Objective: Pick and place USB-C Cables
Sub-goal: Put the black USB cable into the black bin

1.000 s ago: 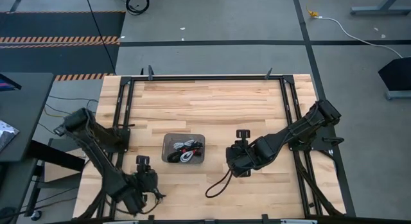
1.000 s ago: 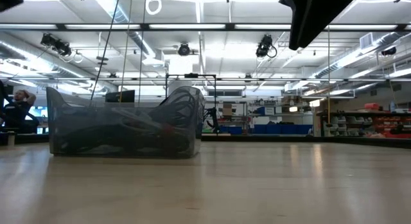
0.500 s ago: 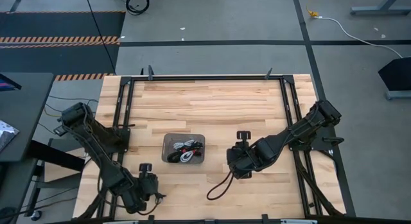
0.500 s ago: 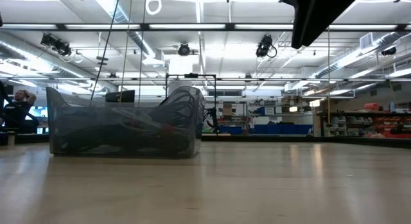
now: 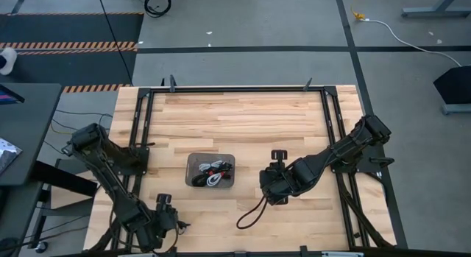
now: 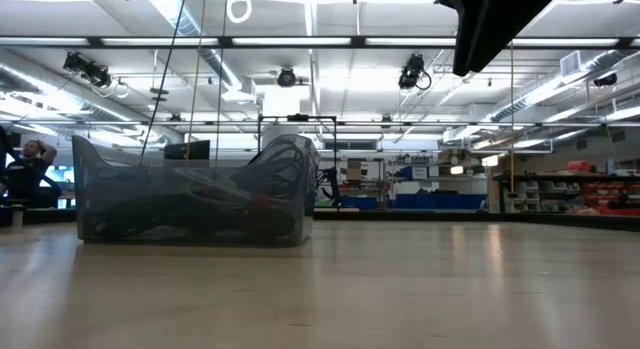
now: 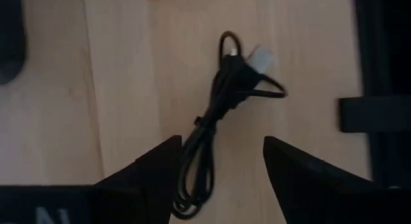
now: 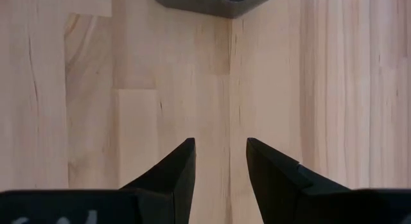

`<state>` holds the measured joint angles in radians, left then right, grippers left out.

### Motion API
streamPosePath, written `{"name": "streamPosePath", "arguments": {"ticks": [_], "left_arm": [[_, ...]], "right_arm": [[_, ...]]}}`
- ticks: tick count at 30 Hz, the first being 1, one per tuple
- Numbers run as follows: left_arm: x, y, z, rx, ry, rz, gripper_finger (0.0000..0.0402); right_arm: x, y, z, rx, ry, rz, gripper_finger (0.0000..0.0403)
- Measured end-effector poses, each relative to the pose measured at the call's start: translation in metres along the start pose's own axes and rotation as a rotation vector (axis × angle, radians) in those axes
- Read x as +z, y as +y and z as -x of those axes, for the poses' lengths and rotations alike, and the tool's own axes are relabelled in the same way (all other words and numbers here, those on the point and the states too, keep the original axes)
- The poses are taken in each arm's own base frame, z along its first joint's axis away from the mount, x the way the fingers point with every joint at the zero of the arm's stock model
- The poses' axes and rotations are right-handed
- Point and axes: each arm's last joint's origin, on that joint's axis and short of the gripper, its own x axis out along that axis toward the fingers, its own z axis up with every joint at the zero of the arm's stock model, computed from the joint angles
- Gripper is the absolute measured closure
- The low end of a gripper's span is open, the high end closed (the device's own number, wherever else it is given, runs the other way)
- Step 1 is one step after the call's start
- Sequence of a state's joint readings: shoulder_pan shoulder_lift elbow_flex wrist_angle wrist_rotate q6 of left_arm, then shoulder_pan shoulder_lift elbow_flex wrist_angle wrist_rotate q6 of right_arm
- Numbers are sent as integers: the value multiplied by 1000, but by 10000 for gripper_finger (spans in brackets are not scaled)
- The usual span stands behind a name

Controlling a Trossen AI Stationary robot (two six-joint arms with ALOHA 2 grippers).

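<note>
A grey tray (image 5: 191, 163) near the table's middle holds several bundled black and white cables (image 5: 213, 174); the low view shows them through its translucent wall (image 6: 190, 194). My left gripper (image 7: 221, 161) is open at the table's near left corner. It hangs over a thin black bundled cable (image 7: 218, 115) lying flat on the wood, with one finger on either side of the cable, touching nothing. My right gripper (image 8: 220, 153) is open over bare wood to the right of the tray. The right arm's own black cable loop (image 5: 243, 222) hangs from it, nearer the edge than that gripper.
The black metal frame rails (image 5: 235, 88) run along the table's edges, and one rail (image 7: 379, 89) lies close beside the left gripper's cable. Bare wood stretches across the far half of the table (image 5: 235, 121). The tray corner (image 8: 205, 2) lies ahead of the right gripper.
My left gripper has moved a little toward the table's near edge, staying open. The right arm, its cable loop and the tray have kept still.
</note>
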<state>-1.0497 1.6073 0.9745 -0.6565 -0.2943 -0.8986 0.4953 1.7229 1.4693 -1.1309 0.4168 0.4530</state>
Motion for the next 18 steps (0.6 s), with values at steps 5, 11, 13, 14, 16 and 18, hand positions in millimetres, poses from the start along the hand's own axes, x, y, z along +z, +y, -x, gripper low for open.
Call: {"name": "streamPosePath", "arguments": {"ticks": [5, 11, 13, 14, 16, 18], "left_arm": [[-1, 1, -17, 56, 36, -41, 173], [-4, -1, -33, 96, 69, -56, 173], [-5, 0, -37, 106, 77, -58, 174], [-5, 0, -38, 112, 80, -56, 176], [-3, 1, -40, 116, 81, -49, 186], [-1, 2, -41, 113, 82, -51, 204]], "right_arm": [[0, 0, 0, 0, 0, 0, 258], [0, 0, 0, 0, 0, 3, 258], [0, 0, 0, 0, 0, 3, 258], [0, 0, 0, 0, 0, 3, 258], [0, 0, 0, 0, 0, 3, 258], [0, 0, 0, 0, 0, 3, 258]]}}
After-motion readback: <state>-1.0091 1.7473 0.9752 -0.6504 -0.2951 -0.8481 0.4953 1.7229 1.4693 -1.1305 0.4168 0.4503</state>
